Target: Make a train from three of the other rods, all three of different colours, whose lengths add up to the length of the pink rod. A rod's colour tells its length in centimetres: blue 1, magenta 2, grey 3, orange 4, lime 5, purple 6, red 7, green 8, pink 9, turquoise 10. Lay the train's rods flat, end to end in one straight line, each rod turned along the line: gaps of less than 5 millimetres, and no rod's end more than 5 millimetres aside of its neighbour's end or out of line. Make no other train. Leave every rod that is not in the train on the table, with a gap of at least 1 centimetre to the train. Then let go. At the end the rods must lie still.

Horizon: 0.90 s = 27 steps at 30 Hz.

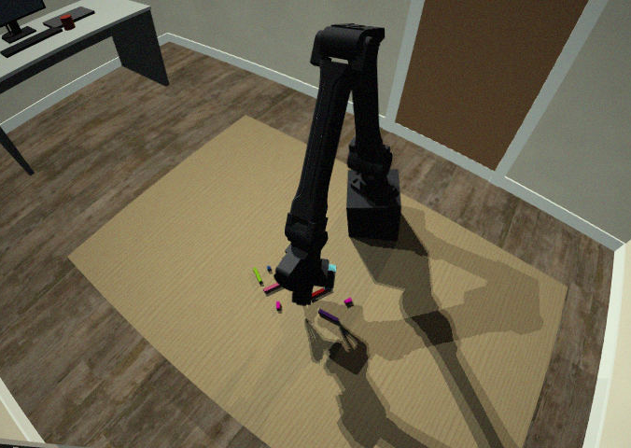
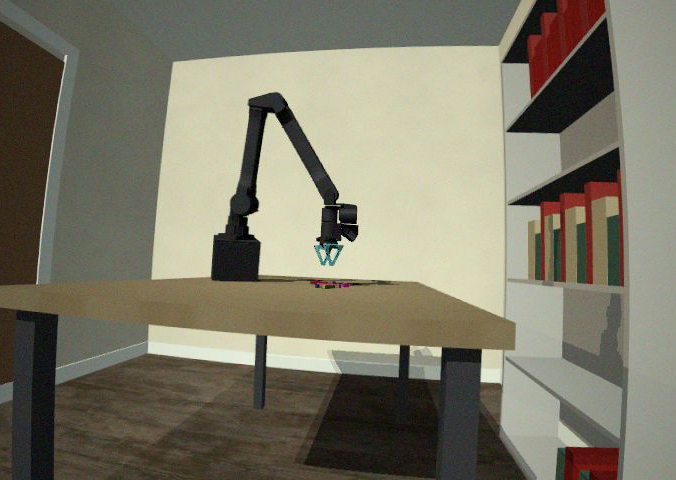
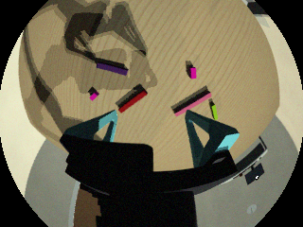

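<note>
A: Left to right from the top, quick. We're seeing the lime rod (image 1: 258, 275) (image 2: 328, 286) (image 3: 214, 112) lying flat on the bench (image 1: 168, 237) (image 2: 237, 311) (image 3: 163, 52), yes?

B: Yep. Next we're logging the blue rod (image 1: 269, 269) (image 2: 317, 286), sitting near it, then the pink rod (image 1: 271, 287) (image 3: 193, 104), its far end hiding under the arm (image 1: 318, 147) (image 2: 305, 147). One magenta rod (image 1: 278, 305) (image 3: 193, 73) is lying near the pink one, well apart from its twin.

A: End effector (image 1: 302, 294) (image 2: 328, 263) (image 3: 151, 113)?

B: We're calling it wide open, gripping nothing; it's hovering above the bench, fingers pointing down.

A: Right of that?

B: We're marking the red rod (image 1: 317, 293) (image 3: 133, 101), partly hiding under the arm from the top, then the purple rod (image 1: 329, 315) (image 3: 112, 69), lying at a different slant. The other magenta rod (image 1: 348, 301) (image 3: 94, 96) is sitting rightmost.

A: Touching?

B: All the ones we're naming are lying apart.
</note>
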Motion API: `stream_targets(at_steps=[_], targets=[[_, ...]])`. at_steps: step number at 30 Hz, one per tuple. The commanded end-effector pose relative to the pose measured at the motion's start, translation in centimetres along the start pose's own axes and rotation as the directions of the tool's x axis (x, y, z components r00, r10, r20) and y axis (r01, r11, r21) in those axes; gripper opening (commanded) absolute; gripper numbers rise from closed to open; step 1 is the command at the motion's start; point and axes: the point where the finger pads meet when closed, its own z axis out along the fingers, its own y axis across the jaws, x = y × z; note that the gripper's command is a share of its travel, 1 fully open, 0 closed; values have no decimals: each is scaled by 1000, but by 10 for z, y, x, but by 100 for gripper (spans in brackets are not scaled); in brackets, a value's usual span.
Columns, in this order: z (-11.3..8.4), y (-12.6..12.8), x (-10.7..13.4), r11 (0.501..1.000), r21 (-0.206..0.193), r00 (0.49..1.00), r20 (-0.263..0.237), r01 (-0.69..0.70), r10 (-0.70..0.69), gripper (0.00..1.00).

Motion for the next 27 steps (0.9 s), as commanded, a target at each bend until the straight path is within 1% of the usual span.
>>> stream_targets(at_steps=[1, 2, 4, 5, 7, 9, 10, 11, 12, 14, 17, 18, 19, 24, 25, 27], targets=[[-14, -14, -19, 998, 20, 997, 50, -62, 61, 100], [-13, -9, -21, 999, 19, 998, 50, -47, 46, 100], [-13, -9, -21, 999, 19, 998, 50, -47, 46, 100], [-17, -32, -16, 982, 15, 981, 61, -188, 187, 100], [-17, -33, -16, 982, 20, 981, 59, -188, 187, 100], [-12, -31, -13, 983, 14, 982, 44, -185, 185, 100], [-11, -28, -14, 984, 13, 983, 43, -179, 178, 100], [-11, -20, -14, 987, 10, 986, 39, -160, 159, 100], [-17, -48, -8, 949, 8, 948, 57, -314, 313, 100], [-16, -50, -9, 949, 15, 947, 63, -316, 314, 100], [-12, -47, -9, 950, 11, 949, 53, -311, 310, 100], [-13, -39, -11, 957, 9, 956, 52, -290, 289, 100], [-12, -37, -9, 957, 8, 956, 48, -289, 289, 100], [-11, -37, -9, 957, 8, 956, 47, -289, 289, 100], [-17, -65, -1, 897, 3, 895, 62, -442, 441, 100], [-17, -66, -1, 897, 9, 895, 63, -442, 441, 100]])
